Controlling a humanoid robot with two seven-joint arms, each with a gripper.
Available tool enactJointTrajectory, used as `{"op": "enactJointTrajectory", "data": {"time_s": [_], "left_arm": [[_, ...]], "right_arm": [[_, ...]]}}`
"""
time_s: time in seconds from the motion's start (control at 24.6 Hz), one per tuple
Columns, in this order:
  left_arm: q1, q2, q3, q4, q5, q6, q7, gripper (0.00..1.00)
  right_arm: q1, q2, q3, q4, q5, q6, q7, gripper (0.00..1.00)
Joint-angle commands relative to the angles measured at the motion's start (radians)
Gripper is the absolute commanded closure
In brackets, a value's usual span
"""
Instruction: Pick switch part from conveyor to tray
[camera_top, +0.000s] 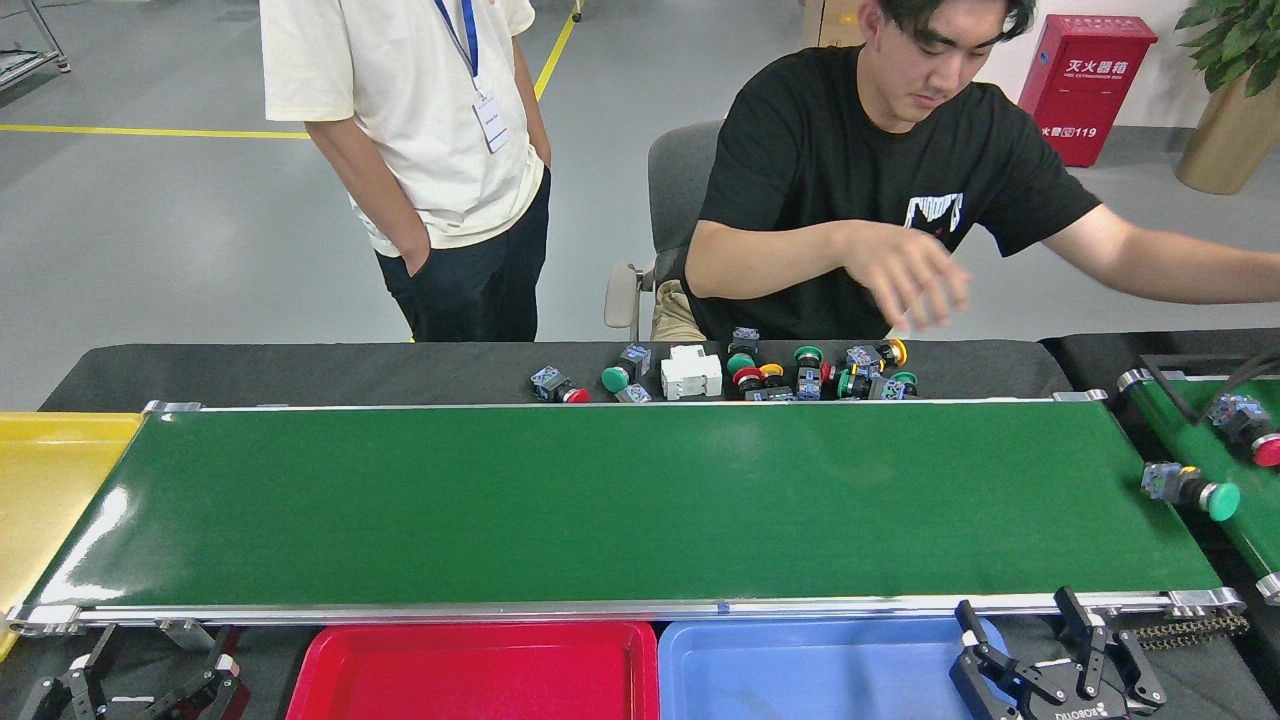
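The conveyor (620, 500) is a wide glossy dark-green belt with silver rails, bare over most of its length. A switch part with a green button (1190, 489) lies at its far right end, across the gap to a narrower green belt (1225, 470). A second switch part with a red button (1245, 428) lies on that narrower belt. Below the front rail sit a red tray (480, 670) and a blue tray (810, 670). My right gripper (1020, 620) is open by the blue tray's right end, holding nothing. My left gripper (160, 650) is open at the bottom left, holding nothing.
A yellow tray (50, 480) sits at the conveyor's left end. Several loose switch parts (790, 370) and a white breaker block (690, 373) lie on the black table behind the belt. A seated person's hand (915, 275) hovers above them; another person stands behind.
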Motion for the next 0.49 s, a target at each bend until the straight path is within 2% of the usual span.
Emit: {"op": "enactJointTrajectory", "data": {"time_s": [0.0,0.12,0.24,0.45], "left_arm": [[-0.016,0.005,0.011,-0.008,0.000,0.004,0.005,0.00],[-0.021,0.007,0.011,-0.011,0.000,-0.001,0.005,0.00],[-0.021,0.007,0.011,-0.012,0.000,-0.004,0.005,0.00],[-0.018,0.007,0.006,-0.014,0.000,-0.006,0.005,0.00]], "right_arm": [[-0.009,-0.008,-0.008,-0.007,-0.002,0.012,0.032,0.01],[-0.029,-0.006,-0.033,0.002,-0.002,0.012,0.029,0.01],[-0.061,0.009,-0.106,0.022,-0.002,0.012,0.034,0.01],[-0.129,0.013,-0.141,0.140,-0.002,0.009,0.049,0.01]]}}
